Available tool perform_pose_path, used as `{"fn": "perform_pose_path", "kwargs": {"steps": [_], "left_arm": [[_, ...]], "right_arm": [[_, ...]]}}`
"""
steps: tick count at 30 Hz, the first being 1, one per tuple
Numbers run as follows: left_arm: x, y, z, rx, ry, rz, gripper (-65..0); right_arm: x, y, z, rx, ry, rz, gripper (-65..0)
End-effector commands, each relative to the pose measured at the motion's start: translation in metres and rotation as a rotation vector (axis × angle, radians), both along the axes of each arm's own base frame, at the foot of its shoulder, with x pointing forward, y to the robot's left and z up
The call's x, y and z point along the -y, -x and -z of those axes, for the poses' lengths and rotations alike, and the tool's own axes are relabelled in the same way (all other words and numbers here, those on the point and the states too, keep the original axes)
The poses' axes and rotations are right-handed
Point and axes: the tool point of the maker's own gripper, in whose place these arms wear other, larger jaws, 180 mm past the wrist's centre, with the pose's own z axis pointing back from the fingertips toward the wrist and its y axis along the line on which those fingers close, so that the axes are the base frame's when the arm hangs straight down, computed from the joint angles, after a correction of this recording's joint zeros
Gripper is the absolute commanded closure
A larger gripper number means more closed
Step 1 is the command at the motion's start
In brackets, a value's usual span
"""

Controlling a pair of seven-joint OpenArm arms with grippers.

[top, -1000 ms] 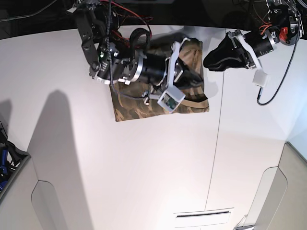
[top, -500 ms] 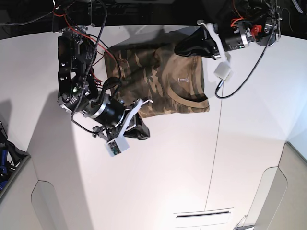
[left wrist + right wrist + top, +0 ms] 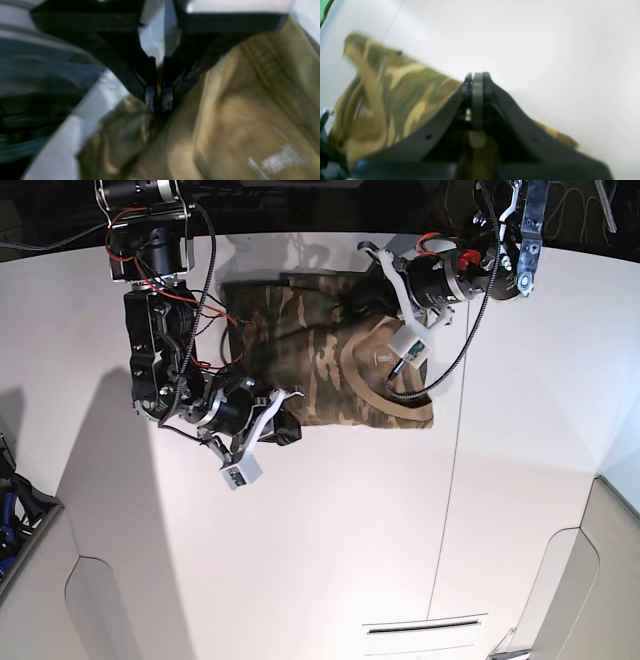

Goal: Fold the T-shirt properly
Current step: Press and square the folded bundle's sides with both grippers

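The camouflage T-shirt (image 3: 300,360) lies flat at the far middle of the white table (image 3: 330,560), its tan collar (image 3: 385,395) toward the near right. Blurred tan cloth of the T-shirt (image 3: 237,112) fills the left wrist view. My left gripper (image 3: 352,308) sits at the shirt's far edge. In its own view the left gripper (image 3: 159,98) is shut, with a fold of cloth pinched at its tips. My right gripper (image 3: 290,432) rests at the shirt's near left edge. In the right wrist view this gripper (image 3: 476,80) is shut above the T-shirt (image 3: 407,95), and I see nothing held.
A thin seam (image 3: 455,480) runs down the table right of the shirt. A cable (image 3: 450,370) loops off the left arm beside the collar. A dark bin edge (image 3: 20,550) stands at the near left, and a slot (image 3: 422,628) marks the near table.
The right arm swung off the shirt to the near left, then came back to its edge. The left arm came in from the right onto the shirt's far edge and shut.
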Motion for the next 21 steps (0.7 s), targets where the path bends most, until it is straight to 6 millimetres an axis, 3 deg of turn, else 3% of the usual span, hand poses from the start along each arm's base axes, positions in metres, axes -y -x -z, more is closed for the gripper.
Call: {"fn": "perform_pose_path", "kwargs": {"steps": [1, 9, 16, 21], "left_arm": [[-0.004, -0.012, -0.003, 0.028, -0.006, -0.016, -4.3], [-0.041, -0.068, 0.021, 0.057, -0.159, -0.069, -4.3], [-0.065, -0.135, 0.003, 0.136, -0.22, -0.162, -4.3], [-0.073, -0.155, -0.004, 0.167, -0.26, -0.173, -4.3]], "right_arm": [[0.002, -0.011, -0.015, 0.049, -0.018, 0.004, 0.0], [0.026, -0.008, -0.011, 0.017, -0.025, 0.017, 0.0], [0.009, 0.028, -0.001, -0.096, -0.162, 0.004, 0.0], [-0.013, 0.06, -0.002, -0.109, -0.214, -0.009, 0.0]]}}
